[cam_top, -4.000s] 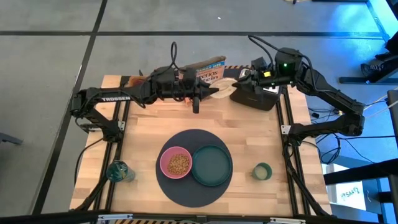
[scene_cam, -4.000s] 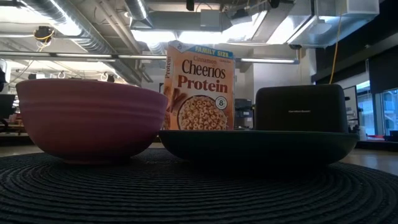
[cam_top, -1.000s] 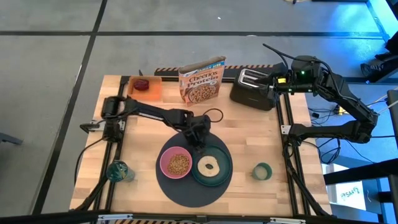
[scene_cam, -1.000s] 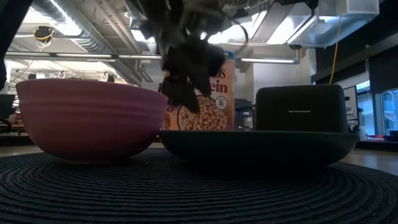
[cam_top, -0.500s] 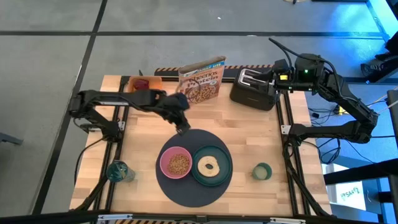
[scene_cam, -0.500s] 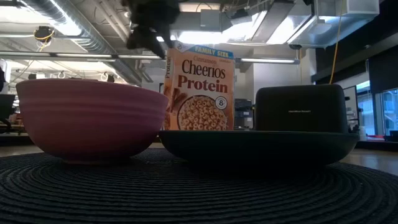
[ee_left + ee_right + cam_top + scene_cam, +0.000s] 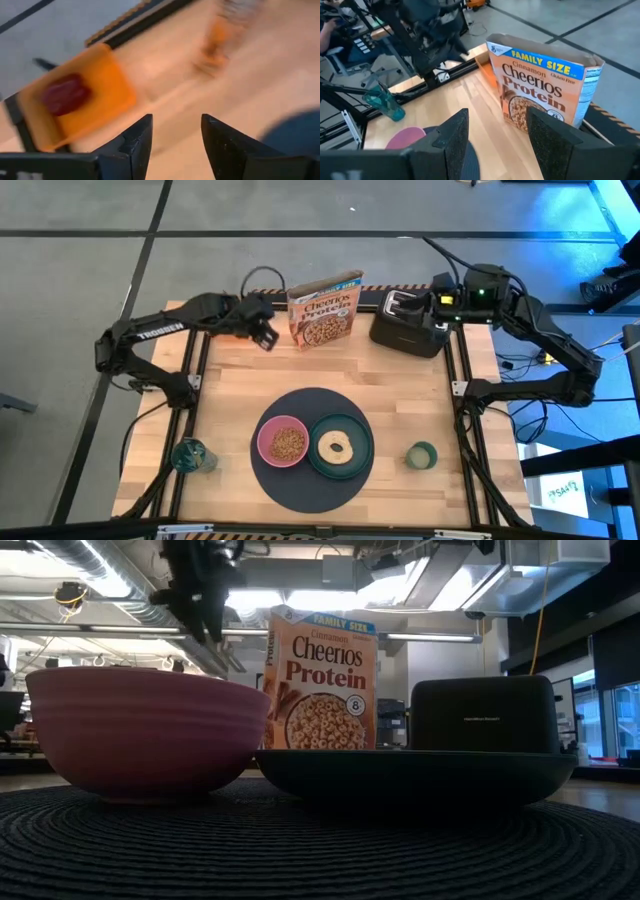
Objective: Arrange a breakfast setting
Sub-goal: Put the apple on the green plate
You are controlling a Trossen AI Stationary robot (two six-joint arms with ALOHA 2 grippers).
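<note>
I've got the left hand (image 7: 266, 337) up near the desk's (image 7: 400, 395) far-left corner, fingers parted with nothing between them, just beside the orange tray (image 7: 82, 107) holding the small red food piece (image 7: 65, 93). The right hand (image 7: 494, 137) hangs over the black toaster (image 7: 405, 326) at the far-right edge, fingers apart and empty. The middle of the wooden desk lies open. On the round dark grey woven mat (image 7: 290, 480), the pink bowl (image 7: 283, 442) touches the dark green plate (image 7: 341, 445) carrying the pale bagel-like ring (image 7: 334, 446). The small pale-green cup (image 7: 421, 455) stands off the mat, near the right edge. The orange cereal box (image 7: 323, 309) reads "Family Size Cinnamon Cheerios Protein".
</note>
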